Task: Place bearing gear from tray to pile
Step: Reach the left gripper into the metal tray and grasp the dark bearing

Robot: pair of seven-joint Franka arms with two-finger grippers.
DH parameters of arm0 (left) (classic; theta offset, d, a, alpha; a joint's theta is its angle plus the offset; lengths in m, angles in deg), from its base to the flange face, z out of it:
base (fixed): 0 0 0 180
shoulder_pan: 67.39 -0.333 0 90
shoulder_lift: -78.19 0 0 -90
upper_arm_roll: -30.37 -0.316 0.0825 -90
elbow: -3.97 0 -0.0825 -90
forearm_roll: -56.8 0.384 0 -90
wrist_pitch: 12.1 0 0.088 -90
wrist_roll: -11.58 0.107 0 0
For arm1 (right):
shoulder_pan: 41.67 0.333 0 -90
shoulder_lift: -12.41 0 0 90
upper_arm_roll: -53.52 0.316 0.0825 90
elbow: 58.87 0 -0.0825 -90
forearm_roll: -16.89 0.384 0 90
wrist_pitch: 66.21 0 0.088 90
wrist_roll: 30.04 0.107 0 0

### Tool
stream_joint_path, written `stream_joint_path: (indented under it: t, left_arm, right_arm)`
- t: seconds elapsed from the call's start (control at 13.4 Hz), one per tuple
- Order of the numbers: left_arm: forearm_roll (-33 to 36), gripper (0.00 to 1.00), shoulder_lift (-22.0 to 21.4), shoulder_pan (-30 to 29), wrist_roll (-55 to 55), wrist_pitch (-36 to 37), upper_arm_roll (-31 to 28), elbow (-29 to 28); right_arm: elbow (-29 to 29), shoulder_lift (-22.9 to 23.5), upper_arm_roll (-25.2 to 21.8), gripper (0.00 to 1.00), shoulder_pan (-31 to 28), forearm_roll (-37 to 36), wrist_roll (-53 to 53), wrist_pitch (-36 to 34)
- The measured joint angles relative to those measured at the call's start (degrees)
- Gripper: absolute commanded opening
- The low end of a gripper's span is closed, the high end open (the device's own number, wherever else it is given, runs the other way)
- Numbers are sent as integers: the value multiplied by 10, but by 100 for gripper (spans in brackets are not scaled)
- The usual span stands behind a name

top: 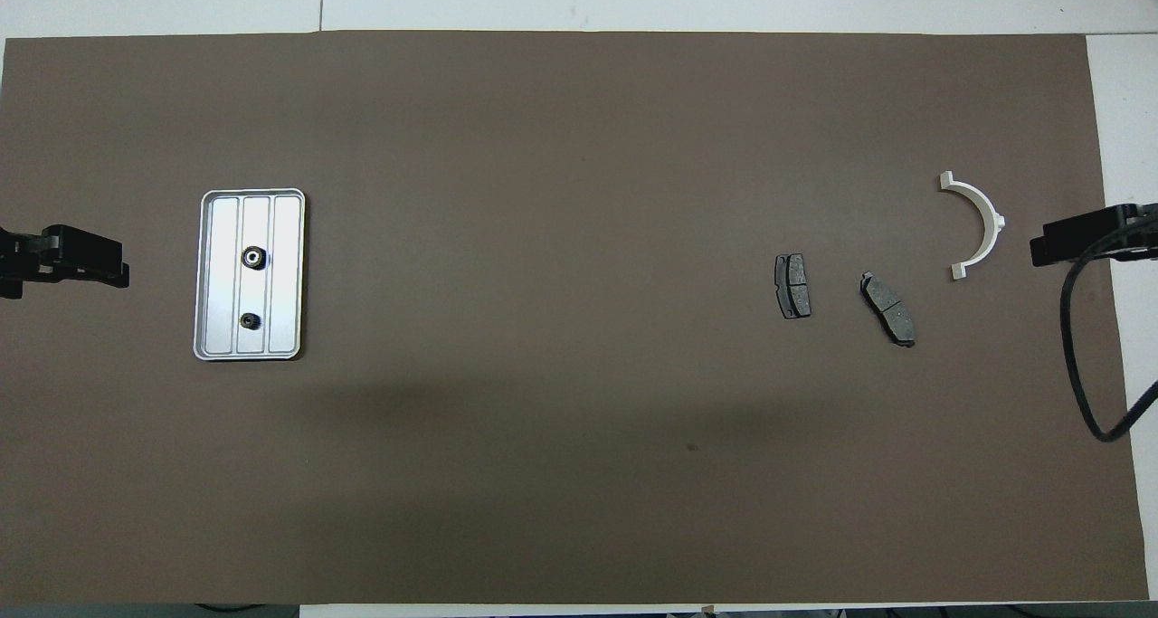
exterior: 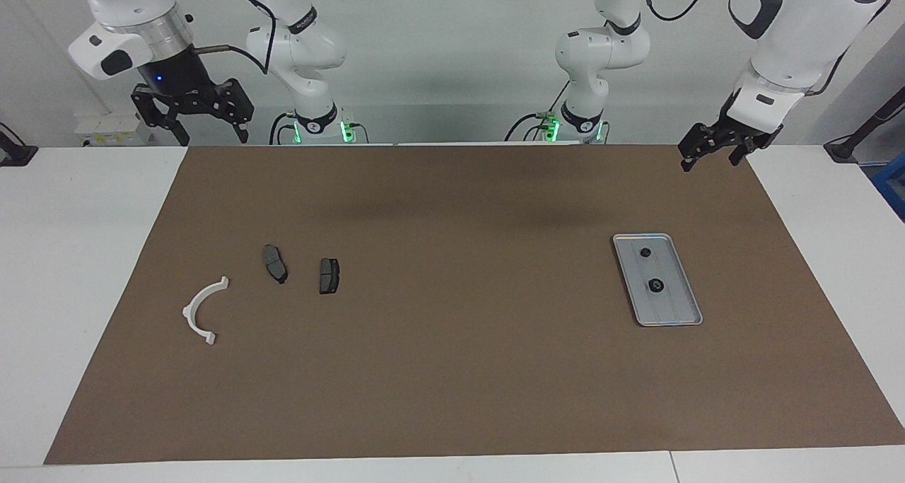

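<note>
Mat [exterior: 452, 398] over most of the table. Left gripper [exterior: 710, 161] high over the mat's edge at the left arm's end, jaws wide, empty. Right gripper [exterior: 212, 133] high at the right arm's end, equally wide and empty, waiting. Tray [exterior: 689, 306] flat near the left arm's end. Pile [exterior: 329, 276] toward the right arm's end: arc [exterior: 203, 310], two pads [exterior: 275, 263]. Two gears [exterior: 655, 285] apart along the tray's middle.

Likely best: descend straight onto one gear, fingertips clear of rim and neighbour, lift above the rim, then set down beside the pads.
</note>
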Motion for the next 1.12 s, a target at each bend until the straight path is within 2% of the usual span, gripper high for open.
stream_joint_path:
  t: [0.6,0.82,1.12]
  left_arm:
    - [0,100,0,0,-2,-11,-6,-17]
    - [-2,100,17,0,-4,-95,-4,-48]
    - [-2,100,104,0,-8,-222,-4,-67]
  right_arm:
    - [0,-1,1,100,0,0,0,0]
    - [0,-4,1,100,0,0,0,0]
    - [0,-5,1,100,0,0,0,0]
